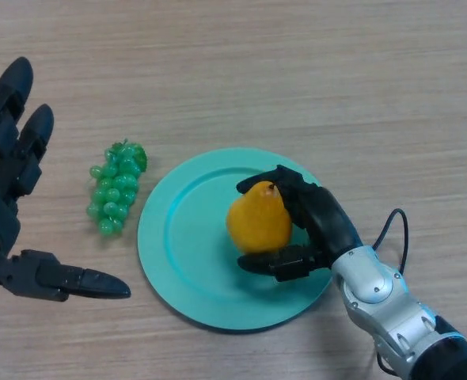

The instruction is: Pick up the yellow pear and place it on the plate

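The yellow pear stands over the middle of the teal plate, which lies on the wooden table. My right hand comes in from the lower right and is curled round the pear, fingers over its top and thumb under its near side. Whether the pear rests on the plate or is held just above it I cannot tell. My left hand is at the left edge, open, fingers spread, holding nothing.
A bunch of green grapes lies on the table just left of the plate, between the plate and my left hand.
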`<state>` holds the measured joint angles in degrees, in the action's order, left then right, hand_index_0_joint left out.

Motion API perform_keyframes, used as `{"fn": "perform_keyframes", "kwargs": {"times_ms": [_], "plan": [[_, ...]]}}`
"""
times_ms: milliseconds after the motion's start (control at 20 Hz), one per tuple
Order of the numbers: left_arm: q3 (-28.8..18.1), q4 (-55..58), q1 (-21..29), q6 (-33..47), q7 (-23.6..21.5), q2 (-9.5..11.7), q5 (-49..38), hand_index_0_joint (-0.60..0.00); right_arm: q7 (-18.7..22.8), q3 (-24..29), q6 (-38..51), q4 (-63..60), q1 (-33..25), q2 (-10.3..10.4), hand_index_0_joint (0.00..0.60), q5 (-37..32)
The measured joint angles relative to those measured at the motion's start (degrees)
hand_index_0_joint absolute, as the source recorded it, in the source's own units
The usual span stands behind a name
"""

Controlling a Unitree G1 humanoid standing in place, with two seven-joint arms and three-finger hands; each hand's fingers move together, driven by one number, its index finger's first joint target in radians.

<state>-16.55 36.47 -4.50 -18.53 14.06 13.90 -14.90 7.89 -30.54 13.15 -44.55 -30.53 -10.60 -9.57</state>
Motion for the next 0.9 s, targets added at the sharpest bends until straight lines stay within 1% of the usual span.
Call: {"fn": "perform_keyframes", "kwargs": {"times_ms": [50,100,150,200,250,300,350,400,450,500,600,650,750,800,850,900], "plan": [[0.00,0.00,-0.02,0.00,0.00,-0.01,0.01,0.000,0.00,0.00,-0.02,0.00,-0.27,-0.04,0.350,0.00],[0.00,0.00,-0.03,0.00,0.00,-0.07,0.01,0.000,0.01,0.00,-0.02,0.00,-0.55,-0.04,0.251,0.01],[0.00,0.00,-0.26,0.06,0.00,-0.25,0.01,0.000,0.00,0.01,-0.02,0.20,-0.75,-0.04,0.100,0.02],[0.01,0.00,-0.54,0.14,0.00,-0.31,0.04,0.000,-0.03,0.09,-0.44,1.15,-0.59,-0.09,0.019,0.00],[0.03,-0.04,-0.89,0.18,0.00,-0.39,0.25,0.000,-0.90,0.93,-3.79,6.21,0.30,-0.25,0.000,-0.04],[0.03,-0.11,-0.94,0.19,0.00,-0.43,0.25,0.000,-2.61,2.70,-5.76,10.67,1.36,-0.23,0.000,-0.08],[0.03,-0.38,-0.99,0.21,0.00,-0.43,0.29,0.000,-5.56,5.44,-8.32,17.19,2.79,-0.14,0.000,-0.12],[0.02,-0.53,-1.07,0.21,0.00,-0.44,0.32,0.000,-6.61,6.84,-9.61,20.55,3.24,-0.10,0.000,-0.09],[0.03,-0.54,-1.26,0.21,0.02,-0.44,0.31,0.000,-8.68,9.85,-11.45,25.15,4.07,0.02,0.000,0.00],[0.03,-0.53,-1.37,0.22,0.07,-0.44,0.31,0.000,-9.66,12.29,-12.75,28.86,4.96,0.02,0.000,0.04],[-0.14,-0.29,-1.77,0.21,0.37,-0.47,0.28,0.000,-13.14,18.74,-17.84,41.81,8.92,0.01,0.000,0.60],[-0.28,-0.02,-1.80,0.21,0.50,-0.48,0.28,0.000,-16.03,22.00,-20.67,48.60,11.32,0.00,0.000,1.30],[-0.21,0.05,-1.53,0.21,0.52,-0.54,0.30,0.000,-18.36,26.03,-24.58,57.81,15.82,-0.11,0.000,1.29],[0.00,0.06,-1.27,0.19,0.52,-0.54,0.29,0.000,-18.67,27.20,-26.81,61.02,17.80,-0.33,0.000,1.28],[0.04,0.09,-0.81,0.11,0.52,-0.54,0.29,0.000,-18.87,28.36,-30.00,65.38,20.72,-0.99,0.000,1.26],[0.17,0.26,-0.46,-0.03,0.52,-0.54,0.28,0.000,-18.85,29.03,-31.09,68.06,22.77,-1.42,0.000,1.25]]}}
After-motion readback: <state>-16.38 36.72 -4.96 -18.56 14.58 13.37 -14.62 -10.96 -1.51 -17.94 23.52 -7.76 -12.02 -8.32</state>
